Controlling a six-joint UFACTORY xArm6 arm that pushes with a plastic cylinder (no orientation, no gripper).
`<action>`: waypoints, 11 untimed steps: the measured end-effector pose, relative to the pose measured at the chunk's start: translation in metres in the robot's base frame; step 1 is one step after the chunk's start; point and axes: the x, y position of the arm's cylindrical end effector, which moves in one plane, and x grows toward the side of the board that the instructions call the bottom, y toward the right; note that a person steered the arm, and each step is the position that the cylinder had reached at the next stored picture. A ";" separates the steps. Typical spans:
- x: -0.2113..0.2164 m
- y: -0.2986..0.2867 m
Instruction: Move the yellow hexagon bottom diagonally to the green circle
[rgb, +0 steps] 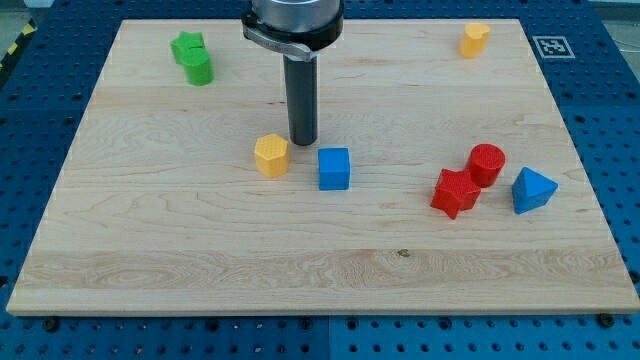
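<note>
My tip (304, 141), no pincer fitted, sits just right of the yellow hexagon (271, 155), possibly touching; an off-centre shove could miss the green circle (199, 68).

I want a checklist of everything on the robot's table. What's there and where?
Surface: wooden board, lying flat on a blue perforated bench.
Job's things: yellow hexagon near the middle; green circle at the view's top left, touching a second green block.
Clutter: blue cube right of the hexagon; red cylinder, red star-like block and blue triangle grouped at the right; another yellow block at top right.
Grippers: none; my tip sits just above and right of the yellow hexagon, a small gap showing.
Cables: nothing seen.
Surroundings: a printed marker tag at top right.
</note>
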 end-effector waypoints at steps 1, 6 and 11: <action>0.025 0.000; -0.007 -0.043; -0.044 -0.098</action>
